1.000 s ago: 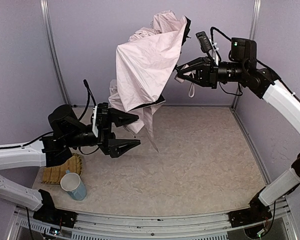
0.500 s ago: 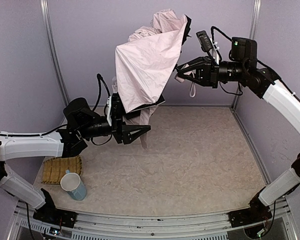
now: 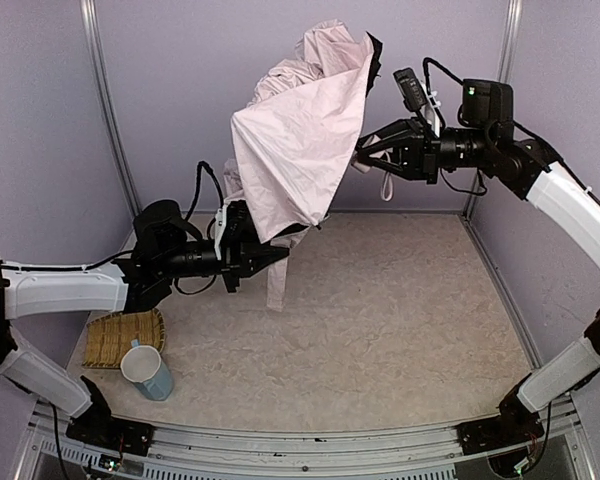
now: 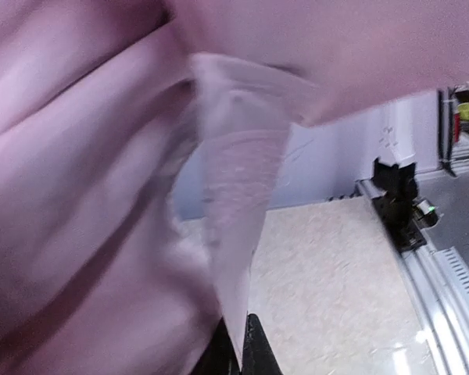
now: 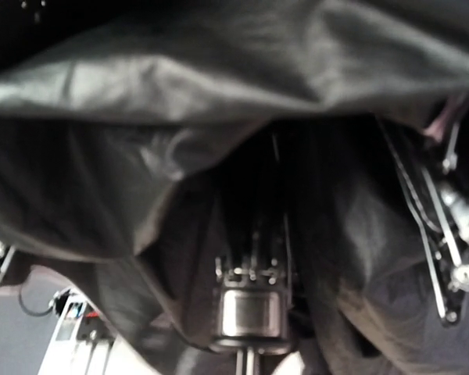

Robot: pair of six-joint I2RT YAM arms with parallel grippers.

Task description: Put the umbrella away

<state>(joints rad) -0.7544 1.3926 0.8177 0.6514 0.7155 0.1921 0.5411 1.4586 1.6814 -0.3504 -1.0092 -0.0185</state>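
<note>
The left tool reaches out from 9 o'clock over the table, a beige speckled surface, with its jaws pinched shut on a narrow hanging flap of the compact folding umbrella, pale pink fabric outside and black lining inside. In the left wrist view the black fingertips meet at the bottom edge, and the pale strip of cloth runs down into them; the picture is blurred

Below that arm, at 8 o'clock on the table, lies a square woven straw mat, and a pale blue mug with a white inside stands just beside it, at its near edge

The umbrella hangs in the air at 12 o'clock, well above the table, its canopy half collapsed and draped in loose folds, with the crown pointing to the left, away from the handle

At 1 o'clock the right tool grips the small pale pink handle with its jaws narrow around it, and the white strap dangles below. The right wrist view looks straight into the dark lining, where the thin black shaft and metal ribs show among the folds
</note>
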